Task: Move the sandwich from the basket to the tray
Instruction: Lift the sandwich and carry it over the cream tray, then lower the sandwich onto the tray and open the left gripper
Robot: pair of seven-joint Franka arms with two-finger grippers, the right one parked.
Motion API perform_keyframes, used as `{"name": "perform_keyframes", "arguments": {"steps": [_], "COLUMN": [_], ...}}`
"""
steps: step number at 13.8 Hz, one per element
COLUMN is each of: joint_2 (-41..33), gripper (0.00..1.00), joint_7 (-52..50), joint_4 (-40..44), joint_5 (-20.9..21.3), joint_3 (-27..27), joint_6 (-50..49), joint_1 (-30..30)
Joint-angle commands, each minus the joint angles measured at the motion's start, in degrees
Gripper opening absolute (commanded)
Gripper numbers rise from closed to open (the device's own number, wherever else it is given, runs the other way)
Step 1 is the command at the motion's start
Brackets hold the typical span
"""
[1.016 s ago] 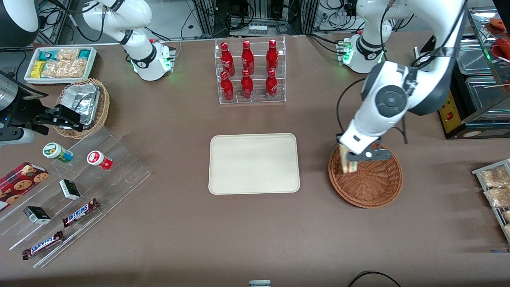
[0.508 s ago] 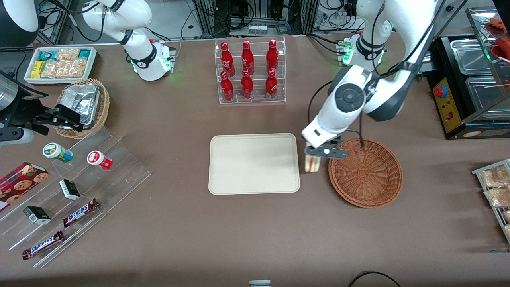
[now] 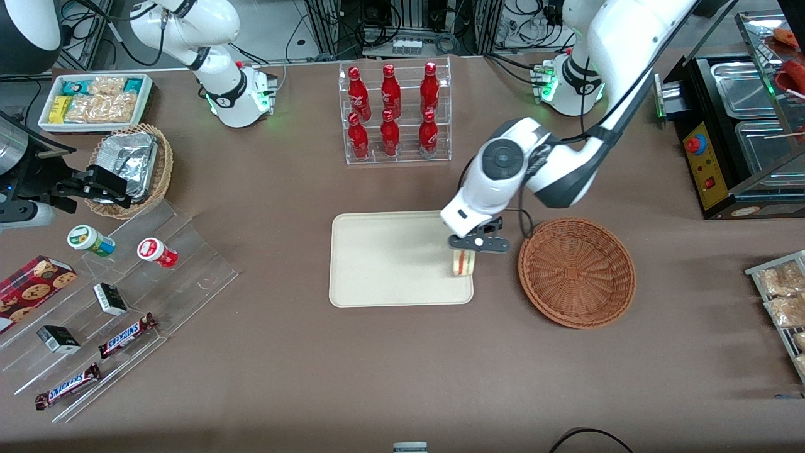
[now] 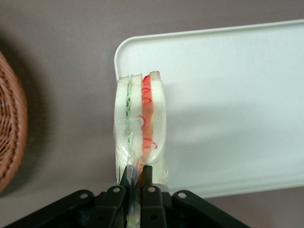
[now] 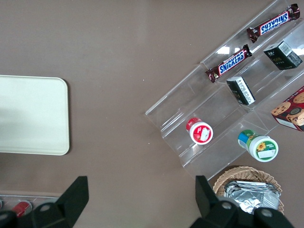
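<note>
My left gripper (image 3: 468, 251) is shut on the sandwich (image 3: 463, 262), a wrapped wedge of white bread with red and green filling. It hangs over the cream tray's (image 3: 390, 251) edge nearest the reddish-brown wicker basket (image 3: 577, 272), which holds nothing. In the left wrist view the fingers (image 4: 148, 176) pinch the sandwich's (image 4: 140, 121) wrapper at its end, above the tray's (image 4: 237, 104) rounded corner, with the basket's rim (image 4: 12, 133) beside it.
A clear rack of red bottles (image 3: 394, 113) stands farther from the camera than the tray. A tan basket of foil packs (image 3: 132, 167), a white snack bin (image 3: 94, 100) and a clear stepped stand with snacks (image 3: 119, 302) lie toward the parked arm's end.
My gripper has carried the sandwich out of the basket, across the table gap, to the tray's edge. The basket now holds nothing.
</note>
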Motion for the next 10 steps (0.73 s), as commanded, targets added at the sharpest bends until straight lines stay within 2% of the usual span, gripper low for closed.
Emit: {"name": "perform_keyframes", "arguments": {"steps": [1, 5, 9, 10], "joint_2": [5.23, 8.65, 12.43, 13.22], "gripper": [0.00, 0.00, 0.00, 0.00], "joint_7": [-7.44, -9.38, -10.62, -10.53], "joint_4": [4.23, 8.71, 11.44, 11.62], "joint_5": [6.34, 6.61, 9.41, 11.34], "joint_3": [-3.46, -3.73, -3.64, -3.64], "joint_6": [-2.02, -4.75, -4.75, -4.84], "joint_1": [0.11, -3.05, -5.25, -5.25]}}
